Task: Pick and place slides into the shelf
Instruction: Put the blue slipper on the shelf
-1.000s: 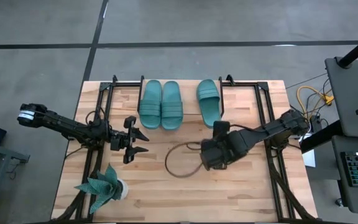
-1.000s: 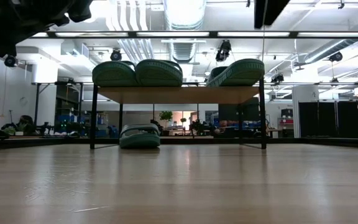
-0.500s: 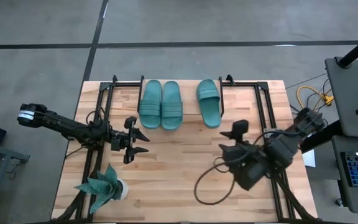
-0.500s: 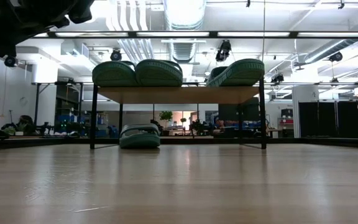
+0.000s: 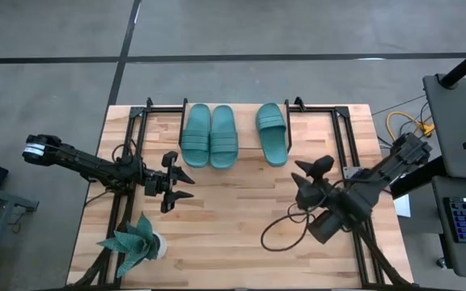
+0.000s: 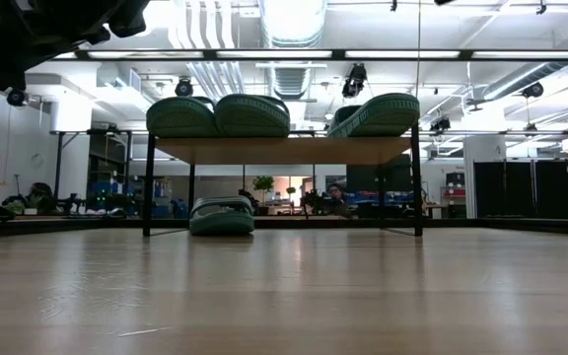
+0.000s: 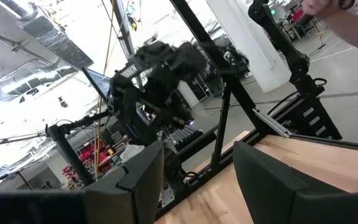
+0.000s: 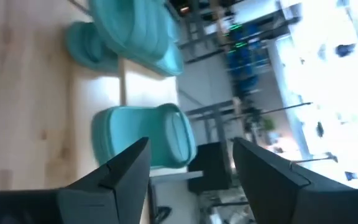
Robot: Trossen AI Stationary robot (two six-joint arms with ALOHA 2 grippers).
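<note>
3 slides (image 5: 210, 136) are seen on the plank top of the shelf (image 6: 284, 150) in the high view: 2 lie side by side at the left of the top, touching along their long edges, and 1 (image 5: 272, 132) lies apart from them toward the right, slightly tilted. In the low view a 4th slide (image 6: 222, 215) is seen resting on the table (image 5: 233, 234) under the shelf, near its left legs. The shelf stands at the far edge of the table, between 2 black frames.

The left gripper (image 5: 183, 183) is held above the table, left of centre and nearer than the shelf, with its tips directed toward the table's middle. Its fingers (image 7: 138, 177) are parted, and nothing is seen between them; nothing is gripped.

The right gripper (image 5: 310, 178) is positioned over the right part of the table, right of the single slide and nearer than the shelf. Its fingers (image 8: 126, 168) are about half open, and nothing is held; in its wrist view, slides are seen beyond the gap. A dark cable loop (image 5: 285, 236) hangs below the right arm over the table.

A teal plant in a white pot (image 5: 136, 242) is placed at the near left corner of the table, well apart from the shelf.
</note>
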